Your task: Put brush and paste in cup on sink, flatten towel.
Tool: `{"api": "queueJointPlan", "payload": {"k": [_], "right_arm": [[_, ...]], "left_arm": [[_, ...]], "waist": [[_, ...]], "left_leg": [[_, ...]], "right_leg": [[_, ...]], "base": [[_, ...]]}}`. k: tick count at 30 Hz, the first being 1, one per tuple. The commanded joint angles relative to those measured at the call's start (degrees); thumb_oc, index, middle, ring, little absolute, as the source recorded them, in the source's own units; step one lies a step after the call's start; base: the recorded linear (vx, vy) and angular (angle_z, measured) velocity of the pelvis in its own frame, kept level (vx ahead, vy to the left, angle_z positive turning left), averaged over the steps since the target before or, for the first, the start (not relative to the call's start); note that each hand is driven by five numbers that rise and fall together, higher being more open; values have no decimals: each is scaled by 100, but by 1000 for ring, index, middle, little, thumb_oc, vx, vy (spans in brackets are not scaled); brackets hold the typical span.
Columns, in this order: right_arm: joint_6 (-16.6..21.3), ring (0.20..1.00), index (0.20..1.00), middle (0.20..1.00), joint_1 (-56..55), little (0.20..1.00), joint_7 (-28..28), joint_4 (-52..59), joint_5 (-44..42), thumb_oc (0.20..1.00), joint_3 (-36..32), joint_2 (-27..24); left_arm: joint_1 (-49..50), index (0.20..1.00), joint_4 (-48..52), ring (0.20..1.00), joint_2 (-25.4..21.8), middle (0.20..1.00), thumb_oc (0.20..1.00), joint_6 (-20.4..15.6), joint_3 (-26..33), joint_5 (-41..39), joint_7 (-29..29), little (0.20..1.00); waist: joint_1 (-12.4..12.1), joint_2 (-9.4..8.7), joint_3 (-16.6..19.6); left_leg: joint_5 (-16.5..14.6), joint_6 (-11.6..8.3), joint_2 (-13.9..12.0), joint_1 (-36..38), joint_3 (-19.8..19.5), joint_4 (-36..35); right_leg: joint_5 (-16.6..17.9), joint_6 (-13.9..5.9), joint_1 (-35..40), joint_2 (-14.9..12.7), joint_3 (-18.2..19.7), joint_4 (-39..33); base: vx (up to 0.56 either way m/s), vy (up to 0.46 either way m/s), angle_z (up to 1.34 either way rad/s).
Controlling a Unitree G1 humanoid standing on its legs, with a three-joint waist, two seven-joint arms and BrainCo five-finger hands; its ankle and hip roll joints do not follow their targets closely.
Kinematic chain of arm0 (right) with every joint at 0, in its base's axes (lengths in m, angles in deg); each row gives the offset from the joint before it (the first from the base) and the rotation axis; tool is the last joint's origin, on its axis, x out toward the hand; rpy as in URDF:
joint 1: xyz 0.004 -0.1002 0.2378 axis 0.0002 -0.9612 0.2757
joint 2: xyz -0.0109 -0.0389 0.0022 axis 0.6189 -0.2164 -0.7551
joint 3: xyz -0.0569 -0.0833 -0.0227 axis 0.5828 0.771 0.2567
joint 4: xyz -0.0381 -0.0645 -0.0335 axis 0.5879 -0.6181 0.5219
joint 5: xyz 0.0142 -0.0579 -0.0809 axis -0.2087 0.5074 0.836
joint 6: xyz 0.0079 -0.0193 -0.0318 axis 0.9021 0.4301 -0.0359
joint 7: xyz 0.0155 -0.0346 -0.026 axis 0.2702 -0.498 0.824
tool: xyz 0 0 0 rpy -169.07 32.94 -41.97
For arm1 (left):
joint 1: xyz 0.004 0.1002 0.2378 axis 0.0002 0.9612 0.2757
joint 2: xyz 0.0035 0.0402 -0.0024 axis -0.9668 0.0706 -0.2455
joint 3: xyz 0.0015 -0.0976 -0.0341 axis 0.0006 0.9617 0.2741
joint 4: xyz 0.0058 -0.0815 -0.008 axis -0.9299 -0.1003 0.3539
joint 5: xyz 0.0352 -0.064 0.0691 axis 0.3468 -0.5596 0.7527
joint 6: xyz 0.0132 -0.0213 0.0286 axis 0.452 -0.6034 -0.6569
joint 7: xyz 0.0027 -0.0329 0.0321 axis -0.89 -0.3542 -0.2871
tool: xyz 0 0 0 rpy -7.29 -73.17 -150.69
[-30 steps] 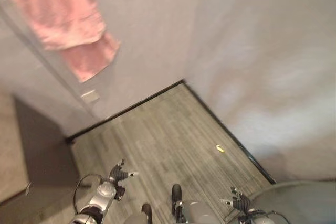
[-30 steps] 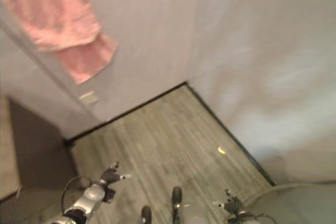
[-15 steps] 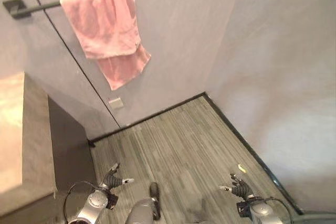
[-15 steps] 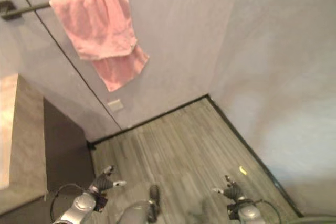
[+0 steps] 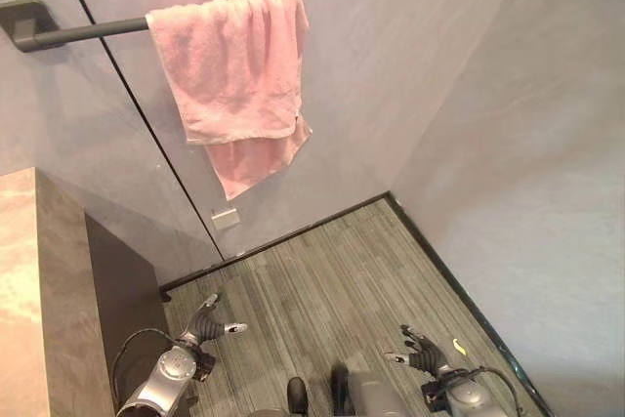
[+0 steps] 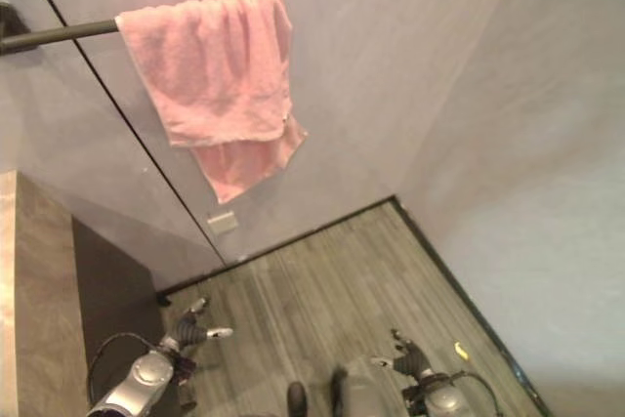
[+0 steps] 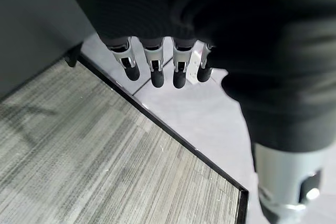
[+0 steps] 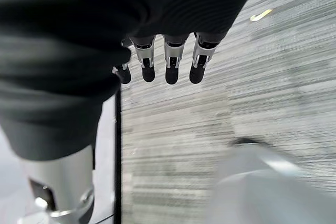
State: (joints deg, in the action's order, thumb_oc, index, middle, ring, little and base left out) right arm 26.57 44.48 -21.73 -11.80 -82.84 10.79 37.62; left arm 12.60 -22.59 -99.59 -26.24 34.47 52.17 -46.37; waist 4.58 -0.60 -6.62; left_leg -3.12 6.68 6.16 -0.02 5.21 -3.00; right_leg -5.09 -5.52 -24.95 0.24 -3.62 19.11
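A pink towel (image 5: 239, 75) hangs bunched and uneven over a dark wall rail (image 5: 78, 28), one lower corner drooping below the rest. My left hand (image 5: 207, 322) hangs low at the lower left above the floor, fingers (image 7: 155, 72) relaxed and holding nothing. My right hand (image 5: 418, 352) hangs low at the lower right, its fingers (image 8: 170, 66) also relaxed and empty. Both hands are far below the towel.
A stone-topped counter (image 5: 39, 290) with a dark side panel stands at the left. Grey plank floor (image 5: 322, 290) meets pale walls at a corner. A small wall outlet (image 5: 226, 218) sits under the towel. A small yellow scrap (image 5: 459, 347) lies on the floor at the right.
The camera has swung, so the towel, rail and counter sit more to the right and fuller in view. Both hands stay low and relaxed.
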Motion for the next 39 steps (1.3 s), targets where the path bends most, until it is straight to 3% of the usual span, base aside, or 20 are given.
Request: {"api": "queueJointPlan", "payload": {"k": [1, 4, 6, 10, 18, 21, 22, 23, 24, 26, 27, 28, 30, 31, 32, 33, 39], "right_arm": [[191, 1000, 1000, 1000, 243, 1000, 75, 17, -41, 1000, -71, -122], [173, 1000, 1000, 1000, 352, 1000, 72, -20, -21, 1000, -32, -138], [162, 1000, 1000, 1000, 394, 1000, 41, -33, -12, 1000, 20, -157], [165, 1000, 1000, 1000, 341, 1000, -21, 77, 40, 1000, 51, -247], [176, 1000, 1000, 1000, 245, 1000, -58, 113, 101, 1000, 38, -404], [201, 1000, 1000, 1000, 238, 1000, -70, 48, 149, 1000, 96, -513], [212, 1000, 1000, 1000, 227, 1000, -79, 93, 138, 1000, 100, -553], [211, 1000, 1000, 1000, 226, 1000, -79, 96, 138, 1000, 98, -555], [235, 1000, 1000, 1000, 256, 1000, -74, 200, 102, 1000, 135, -669], [235, 1000, 1000, 1000, 306, 1000, -61, 169, 78, 1000, 148, -709], [241, 1000, 1000, 1000, 362, 1000, -10, 107, 63, 1000, 181, -749], [237, 1000, 1000, 1000, 363, 1000, 23, 63, 64, 1000, 167, -762], [227, 1000, 1000, 1000, 346, 1000, 78, 8, 29, 1000, 87, -763], [223, 1000, 1000, 1000, 357, 1000, 121, -42, 60, 1000, 25, -786], [196, 1000, 1000, 1000, 408, 1000, 139, -109, 103, 1000, 43, -785], [197, 1000, 1000, 1000, 486, 1000, 109, -135, 132, 1000, 87, -784], [198, 1000, 1000, 1000, 534, 1000, 98, -143, 44, 1000, -15, -564]], "left_arm": [[-224, 1000, 321, 1000, -198, 1000, 1000, -170, 114, 194, 24, 1000], [-223, 1000, 408, 1000, -182, 1000, 1000, -163, 63, 247, 70, 1000], [-218, 1000, 331, 1000, -185, 1000, 1000, -158, 9, 294, 107, 1000], [-89, 1000, 314, 1000, -148, 1000, 1000, -175, -37, 264, 169, 1000], [-64, 1000, 197, 1000, -108, 1000, 1000, -174, -136, 148, 211, 1000], [-202, 1000, -99, 1000, -67, 1000, 1000, -168, -257, 187, 197, 1000], [-233, 1000, -164, 1000, -65, 1000, 1000, -164, -281, 208, 192, 1000], [-236, 1000, -168, 1000, -62, 1000, 1000, -166, -283, 209, 191, 1000], [-393, 1000, -224, 1000, -89, 1000, 1000, -165, -326, 236, 186, 1000], [-468, 1000, -236, 1000, -115, 1000, 1000, -169, -354, 238, 178, 1000], [-624, 1000, -303, 1000, -146, 1000, 1000, -157, -395, 222, 112, 1000], [-716, 1000, -310, 1000, -148, 1000, 1000, -151, -419, 216, 97, 1000], [-783, 1000, -378, 1000, -142, 1000, 1000, -177, -435, 213, 74, 1000], [-801, 1000, -484, 1000, -123, 1000, 1000, -163, -445, 200, 12, 1000], [-777, 1000, -518, 1000, -113, 1000, 1000, -138, -429, 185, -21, 1000], [-700, 1000, -468, 1000, -124, 1000, 1000, -161, -382, 120, 14, 1000], [-382, 1000, -312, 1000, -257, 1000, 1000, -215, -274, 157, 90, 1000]], "waist": [[209, -61, -191], [303, -102, -243], [353, -160, -255], [281, -179, -85], [268, -112, 75], [314, -138, 102], [334, -157, 91], [335, -153, 92], [300, -236, -59], [243, -268, -147], [277, -347, -245], [306, -357, -258], [303, -365, -188], [275, -234, -142], [245, -186, -151], [235, -160, -158], [190, -96, -3]], "left_leg": [[237, -676, -177, -61, -155, 317], [41, -679, -94, 171, -416, 381], [-53, -646, 9, 282, -664, 458], [-87, -669, 11, 337, -763, 486], [-29, -891, -222, 503, -1093, 576], [4, -1088, -374, 455, -1078, 987], [141, -1205, -413, 347, -960, 1303], [126, -1207, -415, 328, -961, 1336], [498, -1468, -434, -262, -818, 2401], [555, -1496, -372, -484, -847, 2702], [562, -1362, -609, -781, -484, 2816], [450, -1257, -1042, -858, -70, 2469], [440, -1247, -1486, -898, 233, 1457], [920, -1443, -1851, -966, 202, 679], [979, -1455, -1848, -935, 30, 628], [739, -1426, -1786, -827, -129, 807], [468, -1312, -1436, -569, 60, 714]], "right_leg": [[906, -303, 879, -171, 162, -756], [1209, -396, 795, -281, 390, -1161], [1365, -412, 734, -140, 758, -1114], [1232, -345, 1006, -88, 741, -1190], [819, -161, 1150, 8, 240, -1049], [665, -44, 1282, 96, 155, -1100], [652, -9, 1353, 89, 147, -1148], [656, -8, 1352, 92, 144, -1153], [643, 89, 1503, 52, 169, -1248], [622, 123, 1540, 44, 169, -1261], [554, 159, 1583, -61, 141, -1233], [475, 127, 1670, -130, 106, -1231], [412, 16, 1803, -275, 84, -1340], [332, -99, 1831, -336, 123, -1321], [293, -101, 1851, -334, 171, -1264], [214, -111, 1864, -333, 290, -1151], [435, -284, 1947, -552, 594, -1273]], "base": [[241, -14, 92], [224, -32, 78], [249, -48, 82], [216, -66, 48], [189, -117, 27], [178, -167, 28], [87, -87, 19], [40, -142, 15], [-17, -125, 17], [-6, -106, 8], [76, -43, -10], [126, -20, 20], [183, 139, 50], [223, 219, 13], [218, 216, -9], [146, 158, -26], [90, 180, -53]]}}
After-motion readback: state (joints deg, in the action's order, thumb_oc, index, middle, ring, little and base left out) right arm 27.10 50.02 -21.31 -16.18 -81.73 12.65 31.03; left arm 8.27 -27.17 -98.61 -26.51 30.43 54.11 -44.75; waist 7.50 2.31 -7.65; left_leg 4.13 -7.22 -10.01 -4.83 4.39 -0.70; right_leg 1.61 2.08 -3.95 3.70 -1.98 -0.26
